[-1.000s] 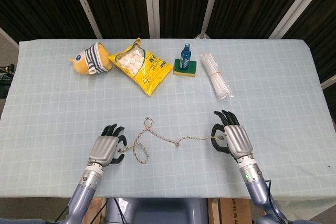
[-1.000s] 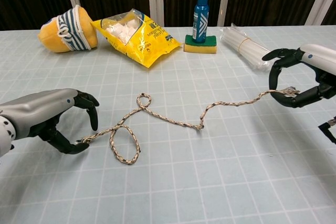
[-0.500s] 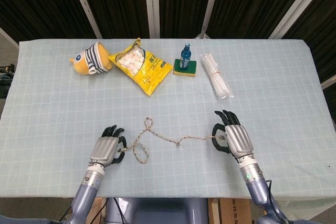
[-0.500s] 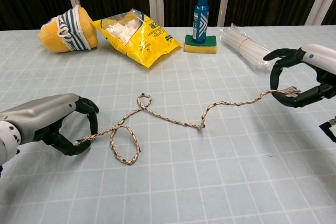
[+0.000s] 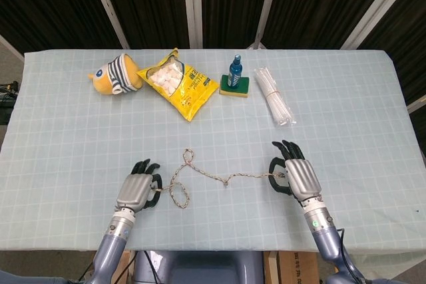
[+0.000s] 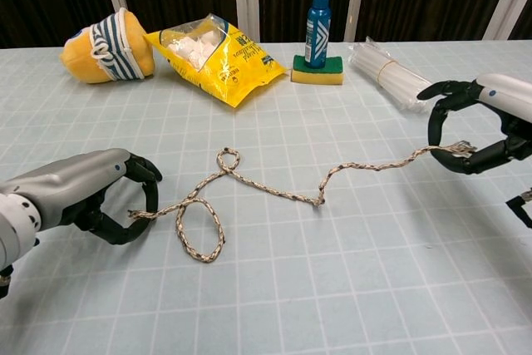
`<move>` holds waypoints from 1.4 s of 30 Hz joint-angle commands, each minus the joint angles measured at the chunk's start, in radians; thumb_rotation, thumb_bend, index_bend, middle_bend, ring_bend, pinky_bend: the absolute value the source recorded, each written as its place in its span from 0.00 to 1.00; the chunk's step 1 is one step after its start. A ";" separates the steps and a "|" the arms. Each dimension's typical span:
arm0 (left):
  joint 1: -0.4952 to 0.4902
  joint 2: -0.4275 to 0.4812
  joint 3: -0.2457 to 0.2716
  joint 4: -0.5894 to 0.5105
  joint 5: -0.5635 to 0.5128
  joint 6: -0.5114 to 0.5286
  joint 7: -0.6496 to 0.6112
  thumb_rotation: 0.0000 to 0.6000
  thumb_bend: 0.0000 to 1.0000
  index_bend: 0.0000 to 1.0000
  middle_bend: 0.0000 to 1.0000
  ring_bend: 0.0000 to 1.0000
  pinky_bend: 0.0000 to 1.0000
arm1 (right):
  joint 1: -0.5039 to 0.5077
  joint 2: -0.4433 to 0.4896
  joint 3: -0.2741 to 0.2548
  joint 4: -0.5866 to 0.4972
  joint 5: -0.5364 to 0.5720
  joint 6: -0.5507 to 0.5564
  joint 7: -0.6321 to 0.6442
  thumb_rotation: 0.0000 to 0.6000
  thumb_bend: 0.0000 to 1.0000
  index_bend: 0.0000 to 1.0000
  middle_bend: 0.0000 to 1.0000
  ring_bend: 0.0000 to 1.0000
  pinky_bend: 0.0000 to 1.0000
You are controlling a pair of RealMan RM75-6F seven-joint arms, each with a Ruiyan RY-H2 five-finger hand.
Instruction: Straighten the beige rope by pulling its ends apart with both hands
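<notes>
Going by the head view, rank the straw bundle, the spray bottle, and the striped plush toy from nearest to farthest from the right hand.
From the right hand:
1. Straw bundle, straight up the table from it.
2. Spray bottle, farther back, toward the middle.
3. Striped plush toy, at the far left corner.

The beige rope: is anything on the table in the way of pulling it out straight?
Nothing visible does. The beige rope lies on bare tablecloth; the snack bag, sponge and other items sit far behind it.
</notes>
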 commanded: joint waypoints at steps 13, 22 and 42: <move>0.002 0.041 -0.004 -0.014 0.025 0.020 -0.016 1.00 0.62 0.58 0.18 0.00 0.00 | -0.005 0.008 0.000 0.000 0.002 0.004 -0.002 1.00 0.45 0.64 0.15 0.00 0.00; 0.010 0.153 -0.042 -0.074 0.043 0.035 -0.060 1.00 0.62 0.58 0.18 0.00 0.00 | -0.014 0.046 0.014 -0.006 0.011 0.017 0.004 1.00 0.45 0.64 0.15 0.00 0.00; 0.177 0.552 -0.043 -0.169 0.150 0.059 -0.438 1.00 0.62 0.59 0.18 0.00 0.00 | -0.127 0.217 0.020 0.004 0.020 0.096 0.163 1.00 0.45 0.64 0.15 0.00 0.00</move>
